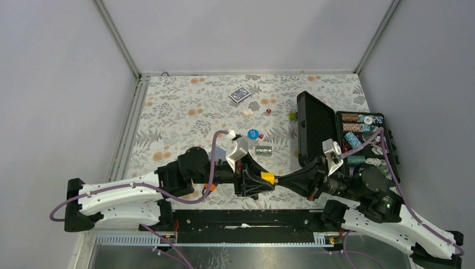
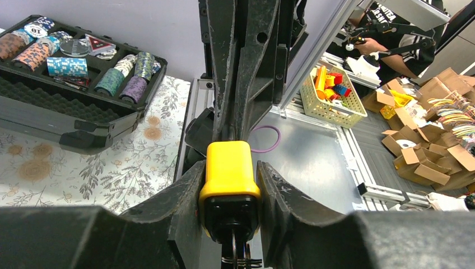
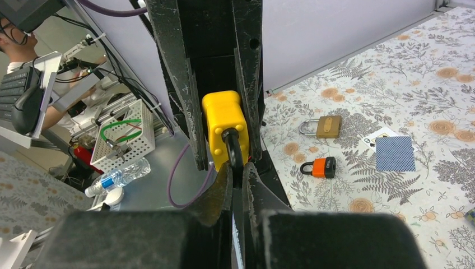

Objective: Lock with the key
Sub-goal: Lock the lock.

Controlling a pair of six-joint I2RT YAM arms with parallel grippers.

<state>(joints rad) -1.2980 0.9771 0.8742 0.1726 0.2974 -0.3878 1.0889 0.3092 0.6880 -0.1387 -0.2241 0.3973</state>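
Left gripper [image 1: 261, 179], jaws clamped on the flanks of the yellow plastic-cased padlock [image 2: 229, 168], steadies it while right gripper [image 3: 236, 175], jaws pinched together on its black metal shackle [image 3: 231, 147], is placed, apparently, to press it home.

On my feed the flowered tablecloth [image 1: 185, 112] carries an open black case [image 1: 316, 129] at the right, its tray packed with rows of poker chips [image 1: 353, 139]. A blue card box [image 1: 240, 95] lies toward the far edge, with a red die [image 1: 268, 111] close by and a blue chip [image 1: 252, 134] nearer me. Through the right wrist camera I see a brass padlock [image 3: 322, 126] and an orange padlock [image 3: 318, 167] lying flat near each other, with a blue playing card [image 3: 395, 153] beside them. Off the table I see a yellow basket [image 2: 336, 115] of coloured parts and some cardboard boxes [image 2: 431, 145].
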